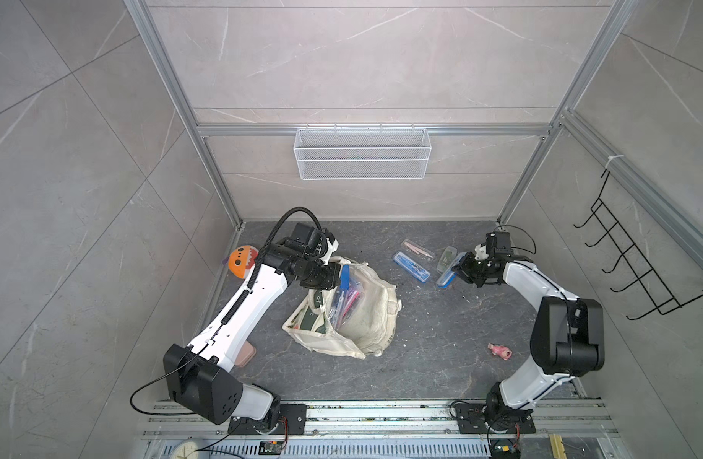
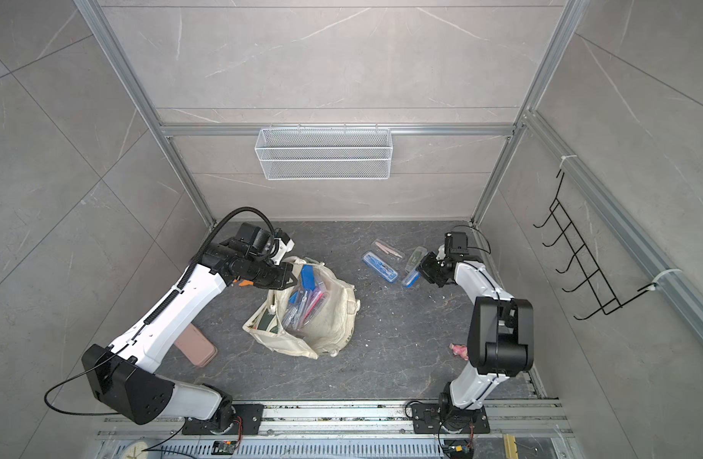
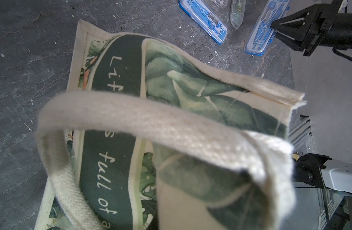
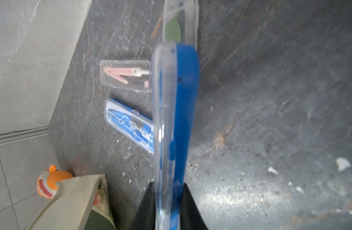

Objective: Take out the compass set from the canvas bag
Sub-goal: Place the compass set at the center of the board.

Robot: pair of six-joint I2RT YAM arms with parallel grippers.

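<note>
In both top views the slumped cream canvas bag (image 1: 365, 318) (image 2: 326, 318) sits at the middle of the desk (image 1: 421, 357), the left claw (image 1: 336, 278) pinched shut on its rim. Left wrist: coarse woven handle (image 3: 151, 123), green leafy print. Right wrist: the right claw (image 4: 167, 191) clamps a slim blue-and-clear plastic compass set (image 4: 175, 99) (edge-on).

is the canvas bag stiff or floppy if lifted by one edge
Probably floppy: the canvas bag lies crumpled, its sides slumped and its handle bent in a loose loop. Lifted by one edge, it would likely sag and fold. The clear cases inside might slide or spill, since the mouth gapes open.
</note>
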